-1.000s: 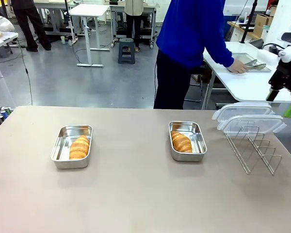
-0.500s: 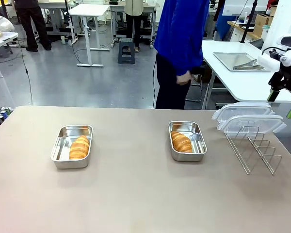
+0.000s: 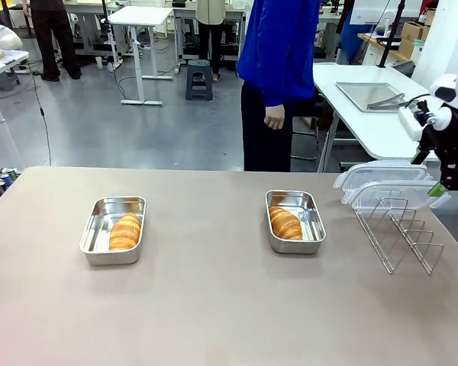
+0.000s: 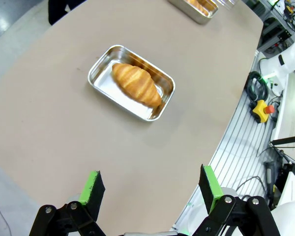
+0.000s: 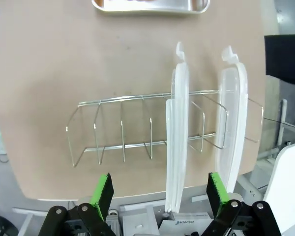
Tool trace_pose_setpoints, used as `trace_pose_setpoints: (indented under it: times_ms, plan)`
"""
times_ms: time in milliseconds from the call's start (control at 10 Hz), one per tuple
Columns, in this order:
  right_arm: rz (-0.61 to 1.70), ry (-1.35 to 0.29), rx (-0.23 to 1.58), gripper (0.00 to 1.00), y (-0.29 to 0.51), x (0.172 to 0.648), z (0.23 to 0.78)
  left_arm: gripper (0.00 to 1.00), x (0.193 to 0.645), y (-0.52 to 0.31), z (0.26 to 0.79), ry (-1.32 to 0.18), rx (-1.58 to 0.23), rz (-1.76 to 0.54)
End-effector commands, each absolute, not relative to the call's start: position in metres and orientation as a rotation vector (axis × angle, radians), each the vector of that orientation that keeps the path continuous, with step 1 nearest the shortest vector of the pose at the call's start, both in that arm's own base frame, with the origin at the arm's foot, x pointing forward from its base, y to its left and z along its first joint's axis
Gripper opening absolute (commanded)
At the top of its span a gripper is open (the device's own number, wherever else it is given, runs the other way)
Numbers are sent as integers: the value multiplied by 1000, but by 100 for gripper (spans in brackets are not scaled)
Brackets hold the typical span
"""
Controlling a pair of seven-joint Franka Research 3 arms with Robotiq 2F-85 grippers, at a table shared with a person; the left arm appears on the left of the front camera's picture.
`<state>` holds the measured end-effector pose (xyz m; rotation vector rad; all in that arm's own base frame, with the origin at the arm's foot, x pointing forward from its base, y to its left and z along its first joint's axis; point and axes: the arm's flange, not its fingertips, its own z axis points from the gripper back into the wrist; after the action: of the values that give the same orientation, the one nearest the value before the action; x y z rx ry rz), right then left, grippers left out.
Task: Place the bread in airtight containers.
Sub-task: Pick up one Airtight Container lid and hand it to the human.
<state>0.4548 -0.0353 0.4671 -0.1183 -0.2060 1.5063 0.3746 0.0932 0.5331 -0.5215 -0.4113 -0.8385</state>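
Two shiny steel airtight containers sit open on the table, each with a golden ridged bread roll inside: the left tin [image 3: 101,232] with its bread [image 3: 125,231], and the right tin [image 3: 309,221] with its bread [image 3: 285,223]. Two clear lids [image 3: 388,185] stand upright in a wire rack [image 3: 403,236] at the right. My right gripper [image 3: 446,179] hovers open just above those lids; in its wrist view the right gripper [image 5: 160,191] straddles one lid [image 5: 177,132], with a second lid [image 5: 232,128] beside it. My left gripper [image 4: 151,189] hangs open high off to the side of the left tin [image 4: 103,78] and its bread [image 4: 136,84].
A person in a blue top [image 3: 278,53] stands at the table's far edge, arms down. Behind, a white table holds a flat metal tray [image 3: 370,95] with tongs. Bare tabletop lies between and in front of the tins. The rack [image 5: 137,130] stands close to the table's right edge.
The person has drawn the hand back from the tray behind and turned to stand upright. My right gripper has come down and slightly left, closer to the lids.
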Motion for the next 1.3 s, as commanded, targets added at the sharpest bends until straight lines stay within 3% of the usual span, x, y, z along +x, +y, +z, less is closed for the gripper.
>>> trace_pose_setpoints:
  times_ms: [0, 500, 600, 700, 800, 900, 1100, 1200]
  plan:
    - [1514, -242, -156, 100, -36, 458, 453, 100, 374, 94, 534, -408, -520, -853]
    - [1533, -262, -192, 100, -36, 471, 423, 100, 374, 94, 534, -408, -520, -853]
    - [1517, -296, -211, 94, -36, 471, 422, 100, 374, 94, 534, -408, -520, -853]
    - [1539, -289, -215, 40, -36, 472, 422, 100, 374, 94, 534, -408, -520, -853]
    - [1547, -295, -213, 34, -35, 472, 423, 100, 374, 94, 534, -408, -520, -853]
    - [1551, -299, -215, 0, -35, 471, 426, 100, 374, 94, 534, -408, -520, -853]
    - [1558, -301, -215, 0, -35, 472, 428, 100, 374, 94, 534, -408, -520, -853]
    - [1562, -304, -218, 15, -35, 471, 428, 100, 374, 94, 534, -408, -520, -853]
